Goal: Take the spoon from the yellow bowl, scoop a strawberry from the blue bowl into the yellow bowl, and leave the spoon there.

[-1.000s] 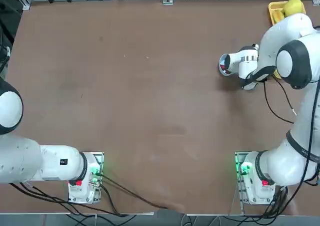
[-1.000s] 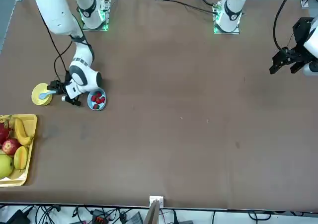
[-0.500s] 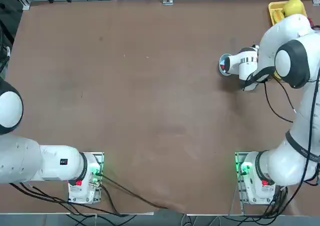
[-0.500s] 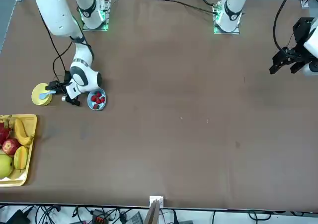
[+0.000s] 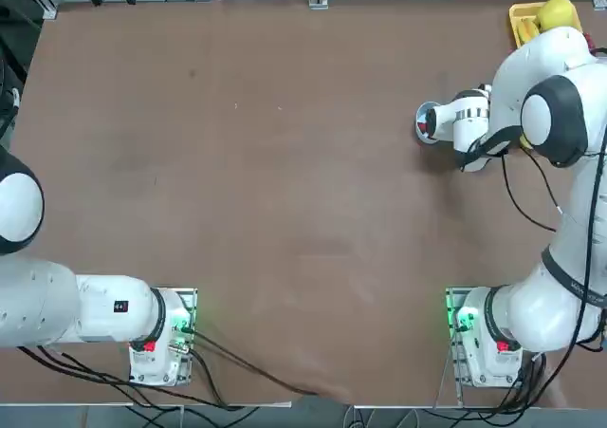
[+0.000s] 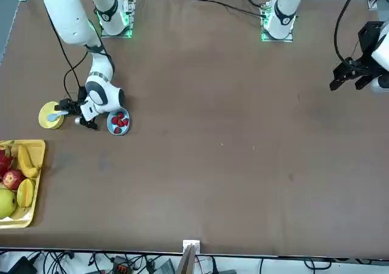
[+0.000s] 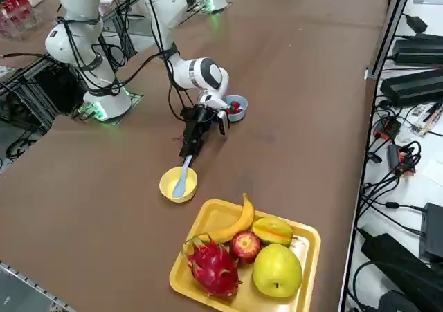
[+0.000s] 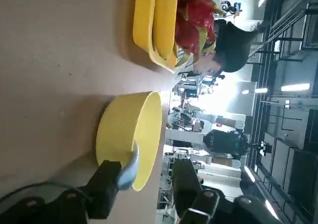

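The right gripper [image 7: 188, 150] hangs low over the table at the robot's far right, its fingers reaching level toward the yellow bowl [image 7: 178, 185], which sits just beyond them. The spoon [image 7: 182, 177] lies in that bowl with its scoop down inside and its pale blue handle slanting up over the rim toward the gripper. In the wrist view the jaws stand partly open, one finger [image 8: 104, 189] against the handle end of the spoon [image 8: 129, 168] and the other [image 8: 186, 184] clear of it, so the spoon sits between them without being clamped; whether the first finger truly touches the handle cannot be told. The bowl's inside is partly hidden in the wrist view, where its outer wall [image 8: 126, 134] and rim show. The blue bowl [image 7: 236, 108] stands just on the other side of the wrist from the yellow one, with red strawberries [image 6: 120, 122] inside; in the side view the wrist covers part of its rim, and in the top view the arm hides nearly all of it and the whole yellow bowl. The fruit tray [image 7: 304, 253] lies near the yellow bowl, toward the table's far right corner, holding a banana [image 7: 235, 222], an apple [image 7: 245, 245] and other fruit; the front view cuts it off at its edge.
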Tool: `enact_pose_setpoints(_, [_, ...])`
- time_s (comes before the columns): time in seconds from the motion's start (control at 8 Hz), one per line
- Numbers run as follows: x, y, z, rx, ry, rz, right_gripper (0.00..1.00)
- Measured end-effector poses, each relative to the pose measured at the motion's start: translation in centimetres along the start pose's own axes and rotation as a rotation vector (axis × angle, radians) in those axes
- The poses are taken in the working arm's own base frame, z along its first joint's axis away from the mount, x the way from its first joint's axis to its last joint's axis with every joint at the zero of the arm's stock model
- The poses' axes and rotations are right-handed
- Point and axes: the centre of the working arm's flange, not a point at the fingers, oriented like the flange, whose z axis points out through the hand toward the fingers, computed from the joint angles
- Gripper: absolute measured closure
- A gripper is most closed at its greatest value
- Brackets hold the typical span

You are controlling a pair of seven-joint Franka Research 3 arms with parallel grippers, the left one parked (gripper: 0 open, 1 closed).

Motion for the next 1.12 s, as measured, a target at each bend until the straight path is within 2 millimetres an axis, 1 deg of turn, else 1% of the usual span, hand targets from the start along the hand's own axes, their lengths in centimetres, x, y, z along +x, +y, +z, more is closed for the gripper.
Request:
enact_pose_setpoints(0.62, [-0.17, -0.62, 0.21, -0.004, -0.002, 0.012, 0.41])
enact_pose_setpoints(1.12, [0.38, -0.67, 0.71, -0.015, -0.008, 0.020, 0.43])
